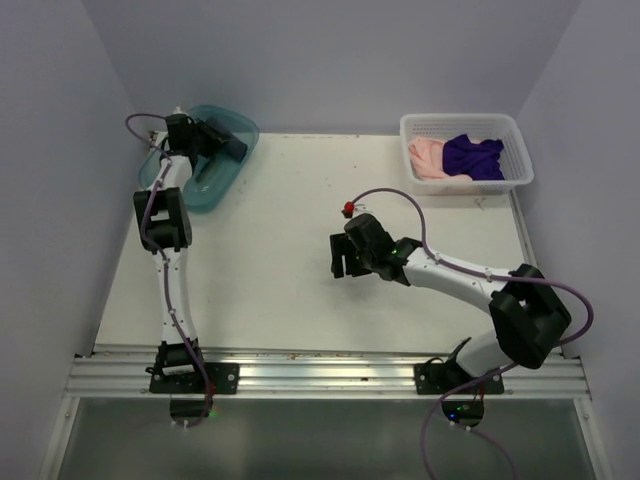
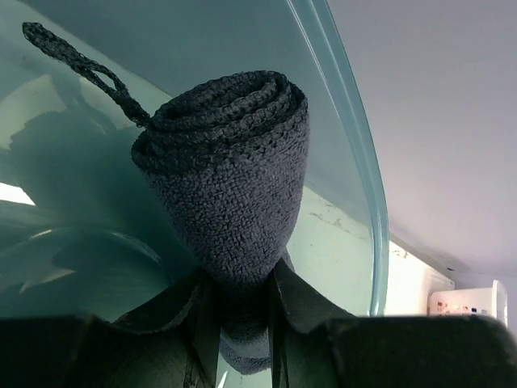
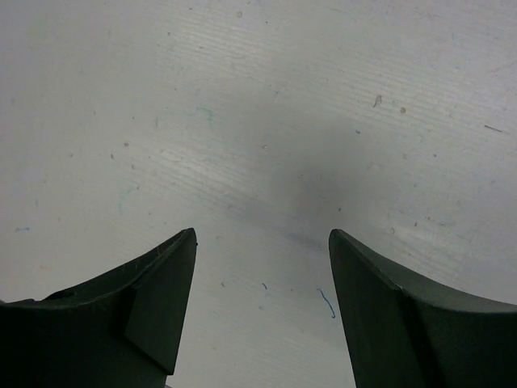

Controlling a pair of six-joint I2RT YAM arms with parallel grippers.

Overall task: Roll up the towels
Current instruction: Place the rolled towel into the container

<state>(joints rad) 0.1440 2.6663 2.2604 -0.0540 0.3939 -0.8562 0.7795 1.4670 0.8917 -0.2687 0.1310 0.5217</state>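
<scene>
My left gripper [image 1: 222,141] is shut on the rolled dark slate-blue towel [image 2: 230,182] and holds it over the teal tray [image 1: 225,175] at the far left. In the left wrist view the roll's spiral end and its hanging loop [image 2: 77,61] point away from my fingers, and my gripper [image 2: 241,311] pinches the roll's near end. The purple towel [image 1: 473,156] and the pale pink towel [image 1: 428,157] lie crumpled in the white basket [image 1: 515,140] at the far right. My right gripper [image 1: 345,265] is open and empty above bare table [image 3: 258,145] at mid-table.
The tray's glassy rim [image 2: 355,162] curves to the right of the roll. Grey walls close in the table on the left, back and right. A metal rail [image 1: 330,375] runs along the near edge by both arm bases.
</scene>
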